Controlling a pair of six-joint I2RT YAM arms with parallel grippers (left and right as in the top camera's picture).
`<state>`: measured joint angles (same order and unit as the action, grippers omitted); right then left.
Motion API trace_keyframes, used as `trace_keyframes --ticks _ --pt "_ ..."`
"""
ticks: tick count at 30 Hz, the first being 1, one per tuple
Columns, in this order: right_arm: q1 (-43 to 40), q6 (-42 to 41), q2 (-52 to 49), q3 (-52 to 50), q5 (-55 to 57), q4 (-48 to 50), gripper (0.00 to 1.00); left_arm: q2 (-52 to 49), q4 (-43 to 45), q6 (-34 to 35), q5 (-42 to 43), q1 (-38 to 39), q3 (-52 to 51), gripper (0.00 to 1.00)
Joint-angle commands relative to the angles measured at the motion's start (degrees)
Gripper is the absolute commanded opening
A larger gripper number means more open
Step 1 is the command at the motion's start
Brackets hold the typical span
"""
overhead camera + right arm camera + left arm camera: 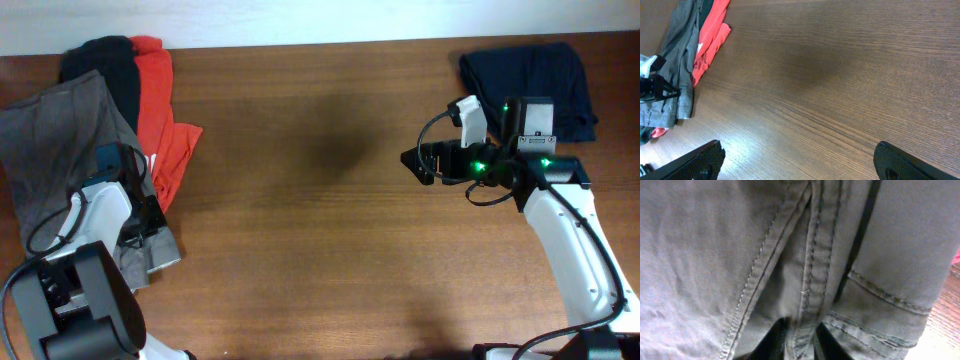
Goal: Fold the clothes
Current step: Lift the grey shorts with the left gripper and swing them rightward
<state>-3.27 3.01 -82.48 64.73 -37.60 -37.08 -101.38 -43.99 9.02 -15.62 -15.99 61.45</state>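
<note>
At the left edge of the bench: grey-olive shorts (55, 140) lie crumpled, one end running toward the near side under the left gripper (148, 215). Red shirt (160, 115) and black garment (105, 60) lie against the shorts on the right and far sides.

Left wrist view is filled with shorts fabric and double-stitched seams. Dark finger shapes sit at the bottom with cloth bunched around them; the jaws are closing on it.

Right gripper (797, 146) is spread wide and holds nothing. It hovers toward the right edge near the navy garment (530, 75), well apart from the shorts.

Risks, as judged:
1. A pull toward the centre of the bench (320, 260) may drag the red shirt along, since it touches the shorts' edge.
2. A hold on one layer or a seam only would let the shorts slip or open unevenly.
3. A one-arm drag would bunch the wrinkles further, with the right arm too far off to help.
</note>
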Motion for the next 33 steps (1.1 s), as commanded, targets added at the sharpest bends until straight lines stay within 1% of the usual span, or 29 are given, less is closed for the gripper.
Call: trace_keyframes --ticks 1,2,3,7,10,14,16,19,21,23,26,30,33 --pt "0.31 -0.07 -0.42 1.05 -0.7 0.02 1.0 -0.61 0.63 0.39 0.42 -0.2 -0.39 0.08" --pt "0.31 -0.09 -0.42 1.05 -0.55 0.02 1.0 -0.61 0.7 0.37 0.83 -0.2 -0.39 0.02" --pt "0.31 -0.09 -0.42 1.05 -0.28 0.02 1.0 -0.61 0.68 0.37 1.4 -0.2 -0.35 0.01" --pt "0.31 -0.09 -0.42 1.05 0.57 0.0 1.0 -0.57 -0.48 0.02 5.49 -0.15 1.27 0.01" --pt "0.31 -0.09 -0.42 1.05 0.57 0.0 1.0 -0.11 -3.13 -2.91 9.55 -0.15 4.39 0.01" --pt "0.31 -0.09 -0.42 1.05 0.57 0.0 1.0 1.97 -8.48 -5.95 15.15 0.76 11.5 0.01" --pt "0.31 -0.11 -0.42 1.05 0.55 0.0 1.0 4.09 -10.64 -7.74 18.1 2.75 16.33 0.01" --pt "0.31 -0.11 -0.42 1.05 0.55 0.0 0.98 6.6 -11.06 -9.44 20.17 6.34 21.29 0.01" --pt "0.28 -0.11 -0.39 1.07 0.55 0.15 0.93 8.52 -10.49 -11.74 20.79 11.26 26.01 0.01" --pt "0.24 -0.13 -0.39 1.09 0.5 0.46 0.91 9.03 -9.16 -12.15 20.79 14.49 28.98 0.01" --pt "0.24 -0.13 -0.17 1.14 -1.14 0.92 0.91 9.09 -5.11 -12.11 20.81 19.1 32.79 0.01" --pt "0.24 -0.13 0.11 1.2 -2.91 1.33 0.91 9.09 2.21 -11.82 20.83 24.72 35.69 0.01" --pt "-0.09 -0.87 0.15 1.2 -2.91 1.44 0.91 9.09 9.77 -10.88 20.87 28.65 36.37 0.01"
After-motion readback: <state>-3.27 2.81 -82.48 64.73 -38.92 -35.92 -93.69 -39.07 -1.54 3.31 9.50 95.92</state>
